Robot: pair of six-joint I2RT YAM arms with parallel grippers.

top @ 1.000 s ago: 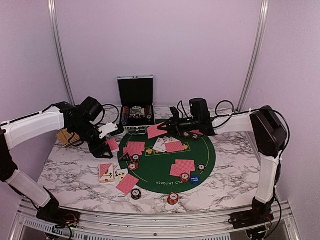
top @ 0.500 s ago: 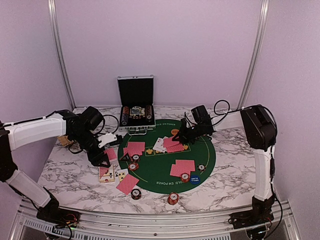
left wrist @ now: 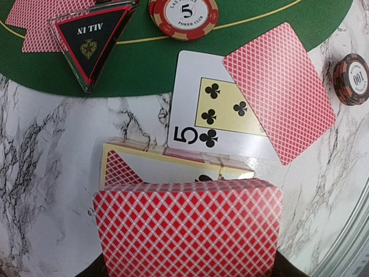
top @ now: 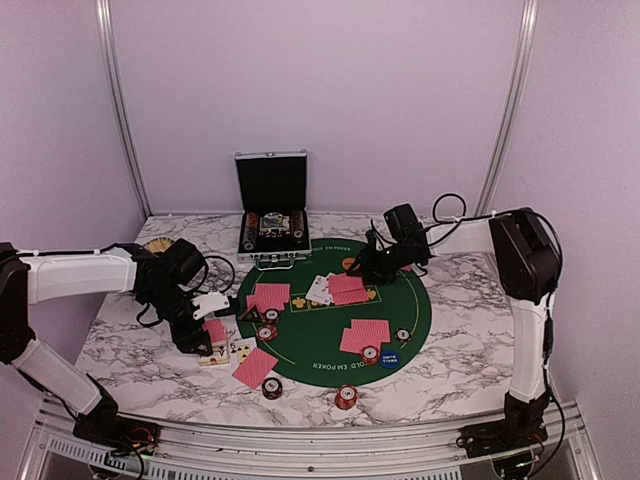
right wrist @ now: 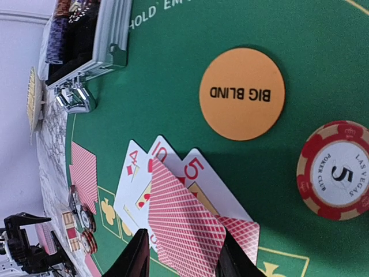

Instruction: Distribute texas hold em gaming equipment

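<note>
- Green mat (top: 300, 345) is lying in the middle of the marble surface (top: 470, 340), with the case (top: 271, 215) standing open just past its 11 o'clock edge.
- Left gripper (top: 200, 335) is hanging over the marble off the mat's 8 o'clock edge, its fingers pinching a deck (left wrist: 187, 225) of red-backed cards.
- In the left wrist view, at 12 o'clock from the deck, a five of clubs (left wrist: 202, 121) is lying face up, with a face-down card (left wrist: 279, 92) overlapping its 2 o'clock corner.
- Black triangle (left wrist: 89, 43) is sitting at the mat's edge, with a red chip (left wrist: 183, 14) near it at 3 o'clock; a black chip (left wrist: 351, 78) is resting on the marble.
- Right gripper (right wrist: 184, 254) is hanging over the mat's 1 o'clock area with its fingers spread on either side of a top card (right wrist: 184, 225), which is lying face down over a fan (right wrist: 138, 179) of face-up cards.
- Orange disc (right wrist: 242, 93) is lying flat on the mat near its 12 o'clock edge, close to the fan, with a striped chip (right wrist: 337, 170) near it.
- Blue disc (top: 388, 360) is lying at the mat's 5 o'clock.
</note>
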